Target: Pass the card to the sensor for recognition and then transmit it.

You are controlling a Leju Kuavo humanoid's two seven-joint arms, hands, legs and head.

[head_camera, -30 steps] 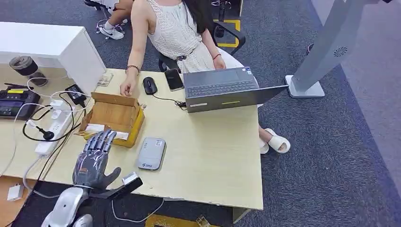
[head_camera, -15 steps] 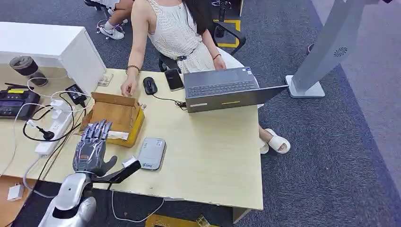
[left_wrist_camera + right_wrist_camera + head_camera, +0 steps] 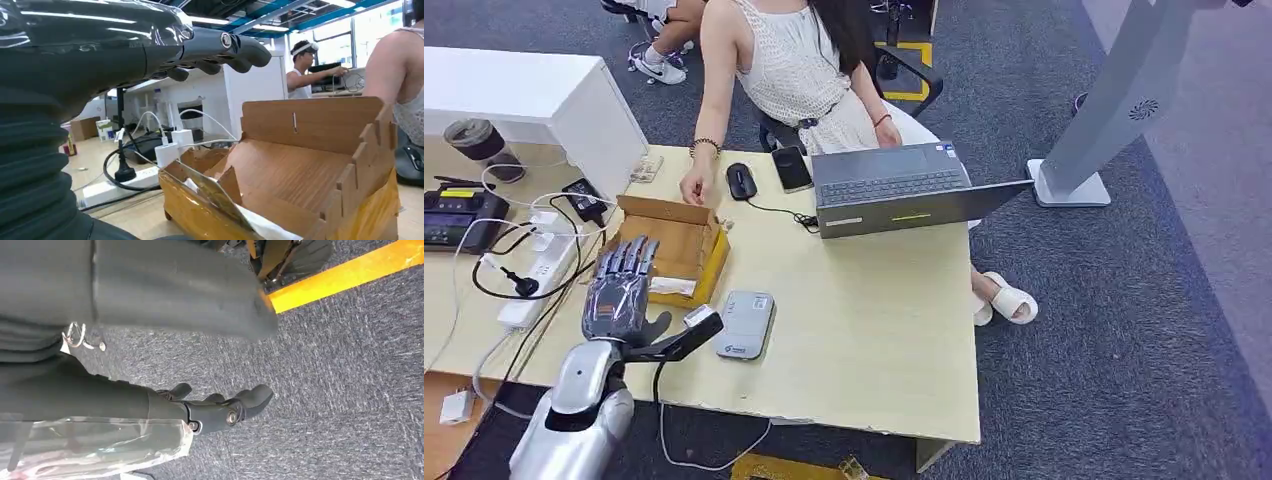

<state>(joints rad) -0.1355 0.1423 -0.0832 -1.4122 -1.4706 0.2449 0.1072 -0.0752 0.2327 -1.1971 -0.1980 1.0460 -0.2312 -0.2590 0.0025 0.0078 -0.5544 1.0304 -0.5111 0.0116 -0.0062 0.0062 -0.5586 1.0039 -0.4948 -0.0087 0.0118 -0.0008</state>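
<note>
A brown cardboard box stands on the wooden desk, with white cards lying in its near slot. My left hand hovers flat over the box's near left corner, fingers spread and holding nothing. In the left wrist view its fingers reach out above the box, and a card leans in the front slot below them. The grey card sensor lies on the desk just right of the hand. My right hand hangs over carpet, fingers loosely extended and empty.
A person sits at the far side, one hand resting by the box. A laptop, mouse and phone lie near them. A power strip and cables lie left of the box. A white stand rises at right.
My left hand has moved forward from the desk's near edge to over the box's near side. The sensor and box have not moved.
</note>
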